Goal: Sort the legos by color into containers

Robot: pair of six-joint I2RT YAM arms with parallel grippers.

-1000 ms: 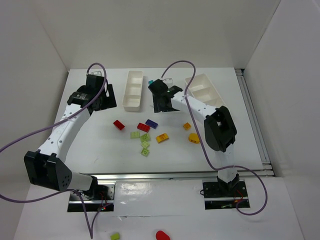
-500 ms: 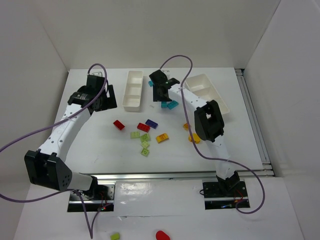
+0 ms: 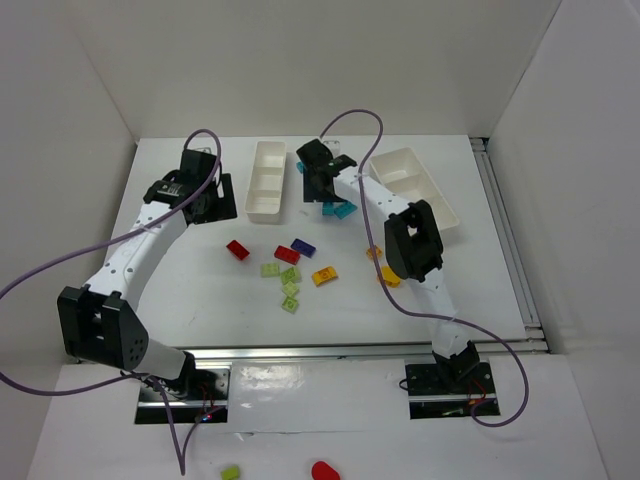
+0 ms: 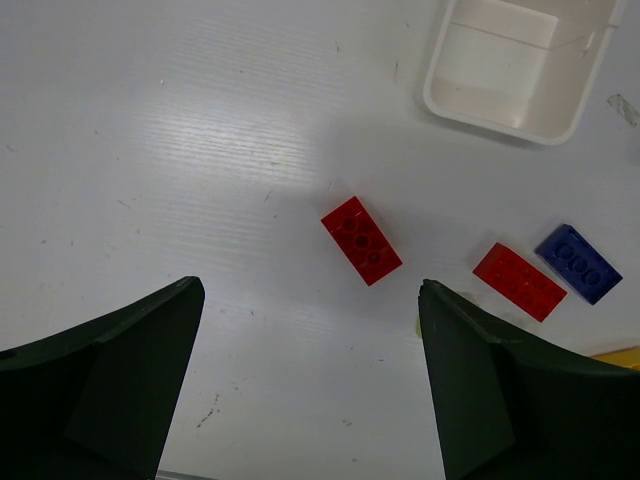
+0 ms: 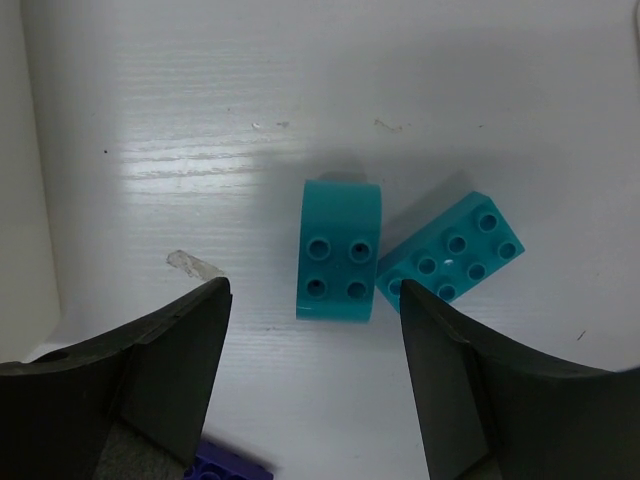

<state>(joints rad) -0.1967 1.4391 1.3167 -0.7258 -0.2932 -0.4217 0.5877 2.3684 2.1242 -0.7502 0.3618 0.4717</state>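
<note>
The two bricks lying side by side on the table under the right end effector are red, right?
No. The right wrist view shows that the short brick and the long brick under the right end effector are cyan, not red. They do lie side by side on the table.

A white table is enclosed on three sides by plain white walls, and a metal rail is fixed along its right edge. A small clear scrap, possibly tape, is seen lying on the tabletop.
</note>
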